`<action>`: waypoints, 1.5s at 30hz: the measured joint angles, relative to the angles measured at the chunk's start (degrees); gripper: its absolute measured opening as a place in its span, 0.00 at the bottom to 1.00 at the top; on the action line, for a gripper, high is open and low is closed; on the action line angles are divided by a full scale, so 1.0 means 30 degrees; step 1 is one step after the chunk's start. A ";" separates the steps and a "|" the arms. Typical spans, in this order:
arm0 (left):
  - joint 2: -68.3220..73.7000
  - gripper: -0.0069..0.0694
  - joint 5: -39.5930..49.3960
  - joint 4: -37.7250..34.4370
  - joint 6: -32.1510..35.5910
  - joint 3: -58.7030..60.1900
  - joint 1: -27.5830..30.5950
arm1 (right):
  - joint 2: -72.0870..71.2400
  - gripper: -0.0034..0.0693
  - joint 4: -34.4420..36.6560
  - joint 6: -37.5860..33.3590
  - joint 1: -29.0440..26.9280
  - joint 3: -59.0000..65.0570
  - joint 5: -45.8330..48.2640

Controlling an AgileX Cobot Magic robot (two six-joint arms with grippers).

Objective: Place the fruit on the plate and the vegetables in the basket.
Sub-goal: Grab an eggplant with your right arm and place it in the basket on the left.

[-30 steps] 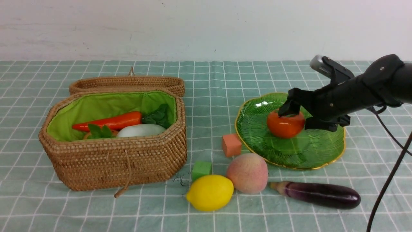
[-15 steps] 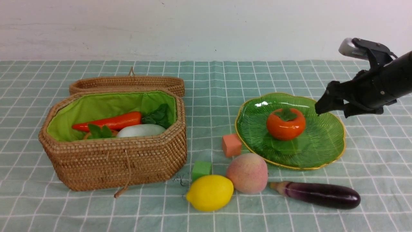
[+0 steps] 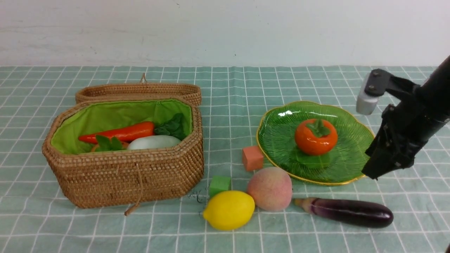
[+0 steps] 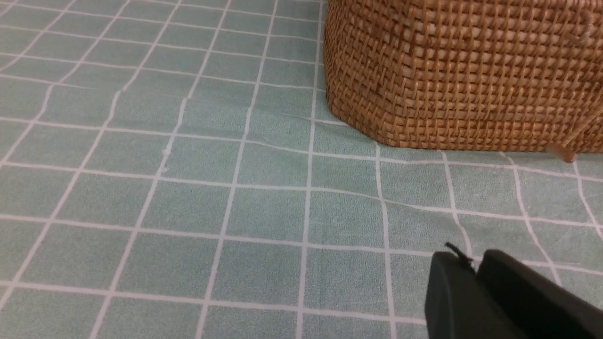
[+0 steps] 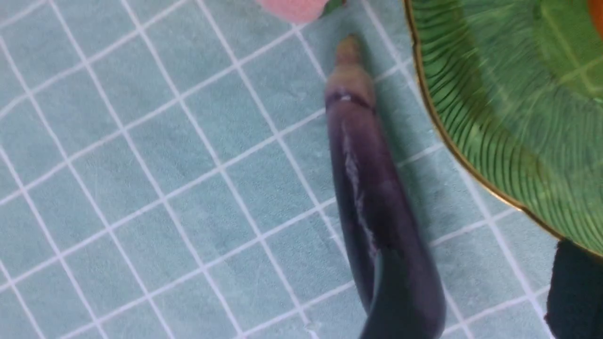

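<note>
The orange persimmon (image 3: 315, 137) sits alone on the green plate (image 3: 344, 158). The peach (image 3: 270, 188) and the lemon (image 3: 229, 209) lie on the cloth in front of the plate, with the purple eggplant (image 3: 348, 212) to their right. The carrot (image 3: 119, 133) and the white radish (image 3: 153, 142) lie in the open basket (image 3: 123, 172). My right gripper (image 3: 371, 174) points down at the plate's front right edge, above the eggplant (image 5: 367, 188), open and empty. My left gripper (image 4: 476, 278) is shut and empty, low over the cloth near the basket (image 4: 461, 70).
An orange cube (image 3: 252, 158) and a green cube (image 3: 220, 185) stand between basket and plate. The basket's lid (image 3: 140, 91) lies back behind it, and a cord loop (image 3: 135, 207) hangs down its front. The right arm's cable (image 3: 422, 200) trails at the far right.
My right gripper has come off the persimmon, drawn back to the right, then swung down to the plate's front right edge. The persimmon stays on the plate, shifted slightly right.
</note>
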 joint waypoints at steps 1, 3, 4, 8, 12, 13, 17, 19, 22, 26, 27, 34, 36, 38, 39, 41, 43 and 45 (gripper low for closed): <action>0.0000 0.18 0.0000 0.0000 0.0000 0.0000 0.0000 | 0.0000 0.68 -0.0830 0.0500 0.0514 0.0000 0.0000; 0.0000 0.19 0.0000 0.0000 0.0000 0.0000 0.0000 | 0.0000 0.72 -0.1835 0.1585 0.1613 0.0019 0.0000; 0.0000 0.19 0.0000 0.0000 0.0000 0.0000 0.0000 | 0.0000 0.76 -0.2128 0.2091 0.1976 0.0038 -0.0019; 0.0000 0.19 0.0000 0.0000 0.0000 0.0000 0.0000 | 0.0000 0.86 -0.2399 0.2571 0.2304 0.0096 0.0069; 0.0000 0.20 0.0000 0.0000 0.0000 0.0000 0.0000 | 0.0018 0.95 -0.3850 0.2978 0.2239 0.1651 -0.0483; 0.0000 0.20 0.0000 0.0000 0.0000 0.0000 0.0000 | 0.0018 0.96 -0.3942 0.3015 0.2239 0.1767 -0.0642; 0.0000 0.21 0.0000 0.0000 0.0000 0.0000 0.0000 | 0.0166 0.96 -0.5408 0.3565 0.2217 0.3838 -0.2201; 0.0000 0.21 0.0000 0.0000 0.0000 0.0000 0.0000 | 0.0199 0.95 -0.5525 0.3586 0.2217 0.4573 -0.3230; 0.0000 0.21 0.0000 0.0000 0.0000 0.0000 0.0000 | 0.0346 0.93 -0.4942 0.3300 0.2217 0.5607 -0.5052; 0.0000 0.21 0.0000 0.0000 0.0000 0.0000 0.0000 | 0.1295 0.88 -0.4698 0.2925 0.2217 0.6235 -0.6227; 0.0000 0.21 0.0000 0.0000 0.0000 0.0000 0.0000 | 0.1515 0.86 -0.4649 0.2902 0.2217 0.6278 -0.6384; 0.0000 0.23 0.0000 0.0000 0.0000 0.0000 0.0000 | 0.1863 0.59 -0.4751 0.2151 0.2054 0.6275 -0.6740; 0.0000 0.23 0.0000 0.0000 0.0000 0.0000 0.0000 | 0.1863 0.59 -0.4751 0.2031 0.1968 0.6275 -0.6582; 0.0000 0.23 0.0000 0.0000 0.0000 0.0000 0.0000 | 0.1777 0.59 -0.4751 0.1962 0.1907 0.6275 -0.6279; 0.0000 0.23 0.0000 0.0000 0.0000 0.0000 0.0000 | 0.1726 0.59 -0.4791 0.1962 0.1864 0.6313 -0.6087; 0.0000 0.23 0.0000 0.0000 0.0000 0.0000 0.0000 | 0.1636 0.59 -0.4843 0.1929 0.1843 0.6337 -0.5908; 0.0000 0.24 0.0000 0.0000 0.0000 0.0000 0.0000 | 0.1322 0.59 -0.4886 0.1847 0.1843 0.6377 -0.5481; 0.0000 0.24 0.0000 0.0000 0.0000 0.0000 0.0000 | 0.0427 0.59 -0.4886 0.1450 0.1843 0.6377 -0.4607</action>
